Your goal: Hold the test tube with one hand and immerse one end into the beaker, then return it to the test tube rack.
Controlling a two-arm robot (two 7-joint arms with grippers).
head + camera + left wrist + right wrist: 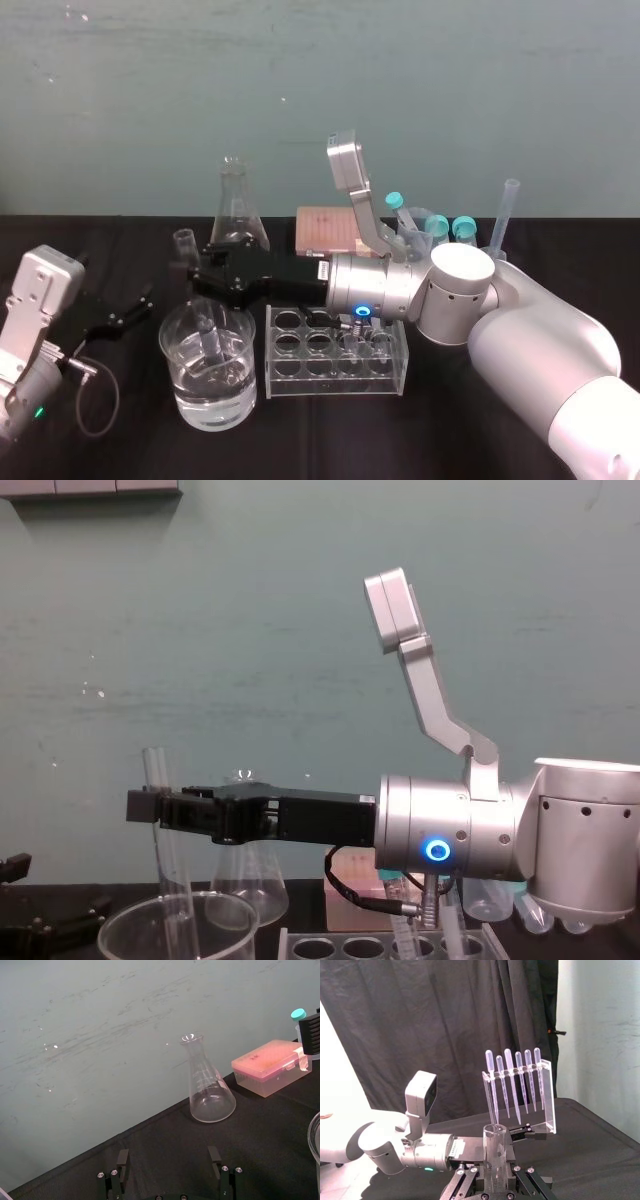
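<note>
Your right arm lay across the test tube rack (300,375) to place the right gripper (195,272) over the beaker (178,385). It clamped the test tube (185,241) near its top, upright, lower end dipped inside. The left gripper (122,317) sat parked, spread, empty.

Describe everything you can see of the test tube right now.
The test tube is a long, slender, clear glass tube, open-topped and unmarked. It leans slightly, mouth up, clamped at its upper part between the right gripper's jaws. Its lower end hangs inside the beaker, which holds clear liquid; whether it touches the liquid is unclear.
</note>
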